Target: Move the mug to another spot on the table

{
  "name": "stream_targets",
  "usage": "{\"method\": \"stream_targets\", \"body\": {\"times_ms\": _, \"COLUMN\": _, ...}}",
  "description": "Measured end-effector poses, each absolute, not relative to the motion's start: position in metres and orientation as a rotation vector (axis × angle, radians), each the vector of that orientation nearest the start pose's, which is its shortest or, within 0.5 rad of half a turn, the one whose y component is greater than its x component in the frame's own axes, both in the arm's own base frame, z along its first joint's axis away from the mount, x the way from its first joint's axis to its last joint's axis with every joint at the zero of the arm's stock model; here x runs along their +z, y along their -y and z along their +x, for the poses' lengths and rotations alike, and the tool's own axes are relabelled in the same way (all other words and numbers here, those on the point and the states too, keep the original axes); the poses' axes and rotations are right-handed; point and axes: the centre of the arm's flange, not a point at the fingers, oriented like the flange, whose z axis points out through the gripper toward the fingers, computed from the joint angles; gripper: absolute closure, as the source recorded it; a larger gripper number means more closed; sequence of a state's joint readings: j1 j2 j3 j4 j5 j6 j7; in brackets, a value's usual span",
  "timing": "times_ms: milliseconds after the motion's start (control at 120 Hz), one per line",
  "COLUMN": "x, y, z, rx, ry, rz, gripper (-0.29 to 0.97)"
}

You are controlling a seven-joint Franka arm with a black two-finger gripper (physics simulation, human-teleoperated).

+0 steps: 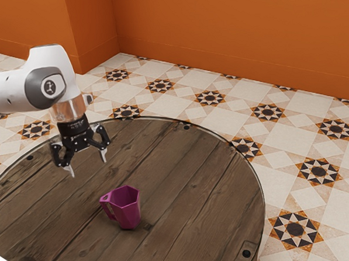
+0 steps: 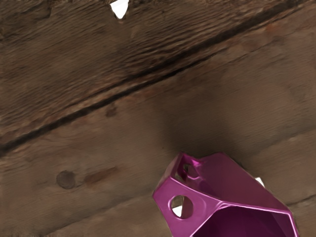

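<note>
— Mug point(image 1: 124, 205) location?
— Standing on the table point(image 1: 190, 166), handle toward the exterior view's left.
— Claw point(image 1: 88, 165)?
— Hovering above, well apart toward that left, spread wide, holding nothing.
— Danger?
— Possibly clipping the slanted rim while descending, tipping it; or closing off-centre on faceted walls, squirting it sideways.

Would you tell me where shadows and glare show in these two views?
Exterior view: soft, even light; the mug throws a small dark shadow on the table at its base. Wrist view: a dark patch lies on the table beside the mug, whose rim shows faint sheen.
</note>
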State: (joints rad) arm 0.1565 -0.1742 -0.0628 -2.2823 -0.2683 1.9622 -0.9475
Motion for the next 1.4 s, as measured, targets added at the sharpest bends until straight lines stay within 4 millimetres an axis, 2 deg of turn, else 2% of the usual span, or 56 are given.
{"method": "stream_targets", "body": {"times_ms": 150, "x": 0.399, "y": -0.022, "z": 0.476, "rx": 0.359, "ry": 1.986, "rz": -2.589, "gripper": 0.0}}
{"method": "stream_targets", "body": {"times_ms": 275, "x": 0.367, "y": -0.018, "z": 0.456, "rx": 0.38, "ry": 2.174, "rz": -2.431, "gripper": 0.0}}
{"method": "stream_targets", "body": {"times_ms": 342, "x": 0.358, "y": -0.013, "z": 0.45, "rx": 0.379, "ry": 2.28, "rz": -2.353, "gripper": 0.0}}
{"method": "stream_targets", "body": {"times_ms": 592, "x": 0.343, "y": -0.015, "z": 0.448, "rx": 0.361, "ry": 2.58, "rz": -2.063, "gripper": 0.0}}
{"method": "stream_targets", "body": {"times_ms": 783, "x": 0.332, "y": -0.012, "z": 0.449, "rx": 0.374, "ry": 2.673, "rz": -1.905, "gripper": 0.0}}
{"method": "stream_targets", "body": {"times_ms": 933, "x": 0.321, "y": 0.003, "z": 0.45, "rx": 0.391, "ry": 2.68, "rz": -1.845, "gripper": 0.0}}
{"method": "stream_targets", "body": {"times_ms": 1400, "x": 0.301, "y": 0.008, "z": 0.454, "rx": 0.406, "ry": 2.744, "rz": -1.672, "gripper": 0.0}}
